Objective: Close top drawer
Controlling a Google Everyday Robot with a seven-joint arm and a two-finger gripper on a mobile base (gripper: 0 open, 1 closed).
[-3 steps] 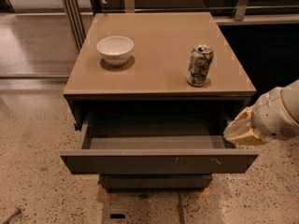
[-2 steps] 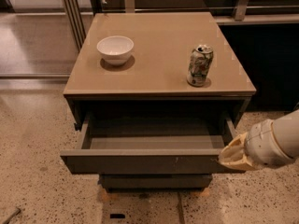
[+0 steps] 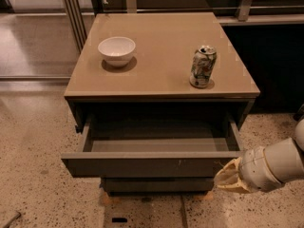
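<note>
1. The top drawer (image 3: 142, 166) stands pulled well out of the low cabinet (image 3: 164, 37). Its flat dark grey-brown front faces the camera and its shallow grey box is open to view.
2. A few small pale scuffs mark the front panel towards its right.
3. The gripper (image 3: 227, 178), pale and yellowish, sits low at the right, just beside the lower right corner of the drawer front. It is carried on a thick white arm (image 3: 273, 165) that comes in from the right edge.
4. The gripper is closed; whether it touches the panel cannot be told. It has hold of nothing that can be seen.
5. On the tan cabinet top a white bowl (image 3: 117, 50) stands at the left, towards the back.
6. A dented drinks can (image 3: 203, 66) stands upright at the right, well apart from the bowl.
7. Beneath the open drawer, a lower drawer front (image 3: 156, 185) sits pushed in.
8. The cabinet rests on a speckled floor (image 3: 38, 175).
</note>
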